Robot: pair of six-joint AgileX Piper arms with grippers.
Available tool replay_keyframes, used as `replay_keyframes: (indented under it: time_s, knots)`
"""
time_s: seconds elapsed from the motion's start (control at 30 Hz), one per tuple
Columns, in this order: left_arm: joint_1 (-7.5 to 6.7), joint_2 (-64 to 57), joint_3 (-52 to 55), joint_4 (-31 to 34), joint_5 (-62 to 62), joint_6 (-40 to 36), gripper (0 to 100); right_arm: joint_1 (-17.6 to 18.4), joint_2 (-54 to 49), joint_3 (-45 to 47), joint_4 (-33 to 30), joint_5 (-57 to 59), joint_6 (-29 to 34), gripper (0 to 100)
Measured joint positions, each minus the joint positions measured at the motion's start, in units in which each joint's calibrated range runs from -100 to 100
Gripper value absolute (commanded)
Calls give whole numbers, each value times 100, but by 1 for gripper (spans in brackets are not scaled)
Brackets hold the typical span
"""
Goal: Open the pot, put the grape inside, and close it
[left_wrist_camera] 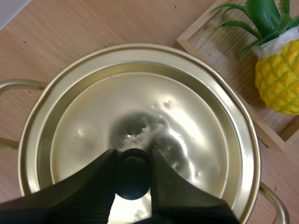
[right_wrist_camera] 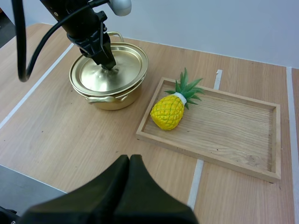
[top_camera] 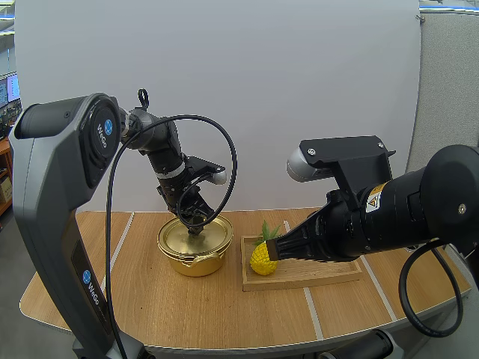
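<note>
A gold pot (top_camera: 196,258) stands on the table with its lid (top_camera: 179,238) seated on it. My left gripper (top_camera: 196,226) reaches down onto the lid's centre, and its fingers pinch the black knob (left_wrist_camera: 133,175) between them. A yellow toy pineapple (top_camera: 263,258) with green leaves lies at the left end of the wooden tray (top_camera: 322,273); I see no grapes. My right gripper (top_camera: 271,250) hangs in front of the pineapple, shut on nothing, its fingers together as one wedge (right_wrist_camera: 130,161).
The tray (right_wrist_camera: 233,126) lies just right of the pot (right_wrist_camera: 108,93), most of its floor bare. Pale tape lines (right_wrist_camera: 201,177) cross the wooden table. The rounded front edge of the table is near my right gripper.
</note>
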Motion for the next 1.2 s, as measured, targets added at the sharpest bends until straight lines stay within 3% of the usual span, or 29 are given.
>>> replay_keyframes:
  time_s: [0.17,0.3,0.4,0.43,0.47,0.9,1.2]
  knots:
    - [0,0,0,0,0,0,42,0,0,0,0,0,0,0]
    - [0,0,0,0,0,0,56,0,0,0,0,0,0,0]
    - [0,0,15,0,-54,0,82,0,0,0,0,0,0,0]
    - [0,12,14,0,-57,0,96,0,0,0,0,0,0,0]
    - [0,12,14,0,-91,0,100,0,0,0,0,0,0,0]
    - [0,52,14,-10,-163,0,100,0,0,0,0,0,0,0]
    - [0,-232,-621,-10,948,0,100,0,0,0,0,0,0,0]
